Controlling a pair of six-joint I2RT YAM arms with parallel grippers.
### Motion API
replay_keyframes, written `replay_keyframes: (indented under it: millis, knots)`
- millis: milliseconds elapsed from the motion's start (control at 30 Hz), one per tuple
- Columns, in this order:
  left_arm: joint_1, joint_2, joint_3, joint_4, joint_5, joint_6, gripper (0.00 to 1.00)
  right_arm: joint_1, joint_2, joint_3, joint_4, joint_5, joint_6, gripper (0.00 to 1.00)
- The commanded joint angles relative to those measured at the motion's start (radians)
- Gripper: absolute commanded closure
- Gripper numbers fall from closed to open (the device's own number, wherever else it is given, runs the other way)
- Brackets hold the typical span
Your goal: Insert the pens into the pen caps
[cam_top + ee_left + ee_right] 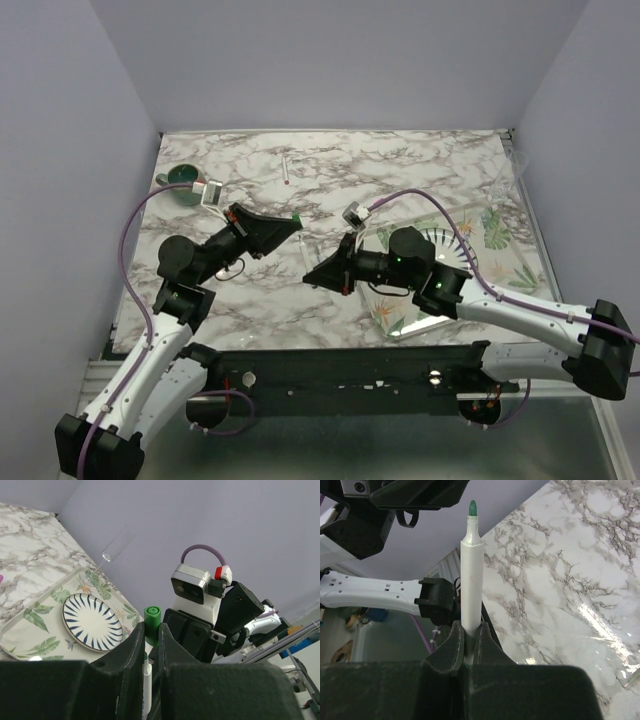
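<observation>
The left arm [190,270] reaches toward the middle of the worktop [400,165]. Its jaws are closed almost fully on a green pen cap [152,620]. The cap's open end points down. A sliver of white shows lower down between the fingers [130,655], and what it belongs to cannot be told. From above, the cap [297,216] shows as a green dot at the tip of the left arm, raised above the marble surface.

The right arm [500,315] comes in from the near right corner and bends left. Its jaws are clamped tight around the white barrel of a pen [470,565]. The pen's green tip [472,505] is bare and points up, toward the left arm's black housing at the top of that view. The two sets of jaws are close together over the middle of the worktop, but cap and tip are apart.

A second pen [286,168] lies flat near the far edge, left of centre, with a reddish end toward the arms. A green mug [183,178] sits in the far left corner. A leaf-patterned tray [505,250] lies along the right edge and holds a striped plate [92,622].
</observation>
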Motion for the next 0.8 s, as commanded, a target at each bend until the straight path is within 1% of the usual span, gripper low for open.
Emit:
replay_keyframes:
  millis: [0,167,333,633,767]
  knots:
    - [-0.007,-0.028,-0.005,-0.039,0.030,0.064,1.00,0.006,0.011,0.043,-0.015,0.035,-0.002,0.99]
    - [-0.007,-0.035,-0.011,-0.068,0.015,0.098,1.00,0.005,0.012,0.044,-0.010,0.036,0.004,0.99]
    - [-0.007,-0.029,-0.016,-0.062,0.006,0.098,1.00,0.005,0.011,0.045,-0.005,0.033,0.012,0.99]
    - [-0.007,-0.048,-0.034,-0.036,0.042,0.086,1.00,0.006,0.016,0.045,-0.002,0.056,0.022,0.99]
    - [-0.007,-0.054,-0.050,-0.057,0.053,0.093,1.00,0.006,0.017,0.053,-0.007,0.076,0.027,0.99]
